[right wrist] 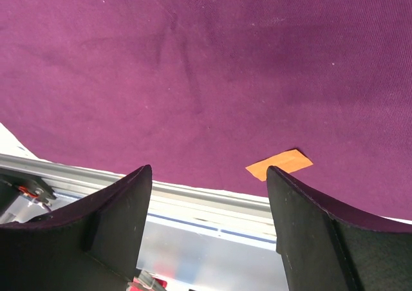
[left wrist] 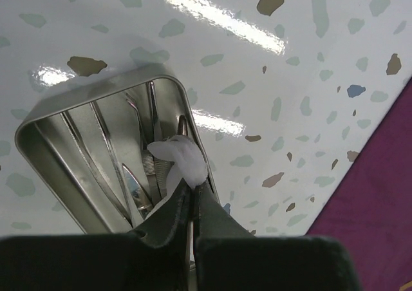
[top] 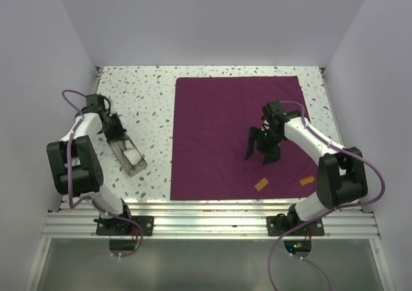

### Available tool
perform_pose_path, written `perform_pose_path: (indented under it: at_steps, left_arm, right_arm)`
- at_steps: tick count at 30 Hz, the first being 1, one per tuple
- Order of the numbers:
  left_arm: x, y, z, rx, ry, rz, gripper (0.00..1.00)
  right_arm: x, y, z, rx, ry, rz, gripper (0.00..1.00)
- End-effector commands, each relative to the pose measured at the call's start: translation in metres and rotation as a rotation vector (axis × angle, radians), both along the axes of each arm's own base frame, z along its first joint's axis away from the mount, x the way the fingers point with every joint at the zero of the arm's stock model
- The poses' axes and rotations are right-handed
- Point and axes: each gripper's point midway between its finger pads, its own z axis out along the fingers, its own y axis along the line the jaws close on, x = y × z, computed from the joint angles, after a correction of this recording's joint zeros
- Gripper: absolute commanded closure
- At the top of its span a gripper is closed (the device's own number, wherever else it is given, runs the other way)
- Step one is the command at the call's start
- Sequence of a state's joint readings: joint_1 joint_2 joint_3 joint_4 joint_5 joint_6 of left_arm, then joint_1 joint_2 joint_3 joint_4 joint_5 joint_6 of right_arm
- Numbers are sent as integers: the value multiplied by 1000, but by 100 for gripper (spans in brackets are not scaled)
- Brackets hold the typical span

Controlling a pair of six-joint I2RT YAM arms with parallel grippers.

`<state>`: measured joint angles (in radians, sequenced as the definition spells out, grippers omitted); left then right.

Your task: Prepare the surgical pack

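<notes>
The steel tray (top: 138, 168) lies on the speckled table left of the purple cloth (top: 219, 123). It holds white gauze (top: 133, 156) and thin steel instruments (left wrist: 109, 156). My left gripper (top: 118, 136) is at the tray's far end. In the left wrist view it (left wrist: 191, 187) is shut on the gauze (left wrist: 181, 161), which is bunched at its tips. My right gripper (top: 261, 156) hovers open and empty over the cloth's near right part. In the right wrist view it (right wrist: 209, 168) is above the cloth (right wrist: 193, 59).
Two small orange tabs (top: 261, 184) (top: 307, 180) lie on the cloth near its front edge; one shows in the right wrist view (right wrist: 279, 164). The cloth's corner (left wrist: 380, 194) shows right of the tray. White walls enclose the table; a metal rail (top: 212, 217) runs along the front.
</notes>
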<state>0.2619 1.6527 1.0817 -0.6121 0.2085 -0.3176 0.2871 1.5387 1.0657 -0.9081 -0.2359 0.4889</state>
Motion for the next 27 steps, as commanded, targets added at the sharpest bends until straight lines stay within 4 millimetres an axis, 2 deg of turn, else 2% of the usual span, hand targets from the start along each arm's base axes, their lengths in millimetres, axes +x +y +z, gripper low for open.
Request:
perform_pose_path:
  at_steps: [1,5,11,14,16,20,22,23,26,27]
  left_arm:
    - [20,2,13,2,-112,-54,100]
    - [26,6,19,19,-133,-62,100]
    - [20,12,11,9,-107,-40,100]
    - [11,18,7,27,-65,-17,100]
    - [5,28,1,63,-15,16,100]
    - [-11,33,-15,82,95,64,99]
    - [-18,33,-17,85,121,70,89]
    - [-20,33,-16,88,119,74,80]
    - [-22,36,-8,109,102,91,59]
    - [-22,37,-5,118,99,95,56]
  right_arm:
    - [6,6,5,39,-23,16,25]
    - [5,5,4,33,-20,19,25]
    - [6,6,4,37,-16,15,25]
    - [7,7,4,39,-19,17,25]
    - [8,7,3,43,-19,15,25]
    - [7,8,0,47,-10,13,25]
    - [7,9,0,51,-10,14,25]
    - [8,9,0,51,-10,12,25]
    - [8,9,0,50,-9,15,25]
    - [9,9,1,51,-12,15,25]
